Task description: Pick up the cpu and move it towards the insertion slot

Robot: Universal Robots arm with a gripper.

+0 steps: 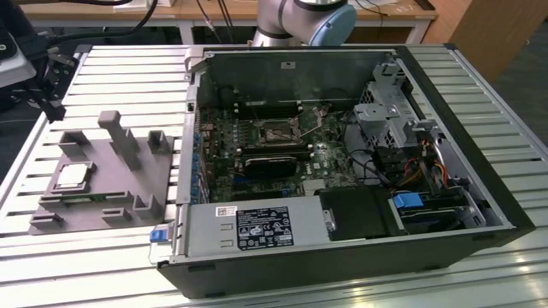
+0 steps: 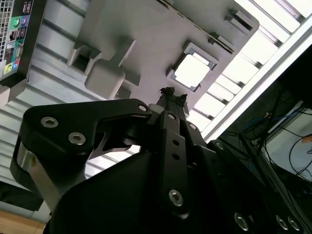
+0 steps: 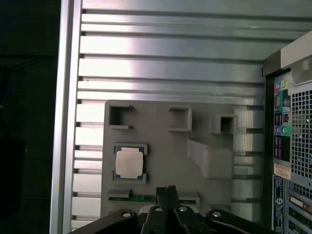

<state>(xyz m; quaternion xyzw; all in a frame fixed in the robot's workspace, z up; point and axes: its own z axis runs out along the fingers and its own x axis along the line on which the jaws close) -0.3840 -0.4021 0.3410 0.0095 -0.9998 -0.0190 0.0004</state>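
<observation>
The cpu (image 3: 129,163) is seated in the tray (image 3: 158,141) recess, at 9 o'clock from the slot (image 1: 278,133) in the exterior view, and the empty fingers (image 3: 162,194) are pressed together near it, so the chip could be struck or missed if they are lowered unopened.

Your arm (image 1: 308,19) runs off the exterior view's upper edge, with one joint showing. In the second wrist view the body of the gripper (image 2: 171,96) covers part of the grey tray (image 2: 146,29), and glare whitens the top of the cpu (image 2: 192,72). The first wrist view's edge cuts the computer case (image 3: 292,122).
</observation>
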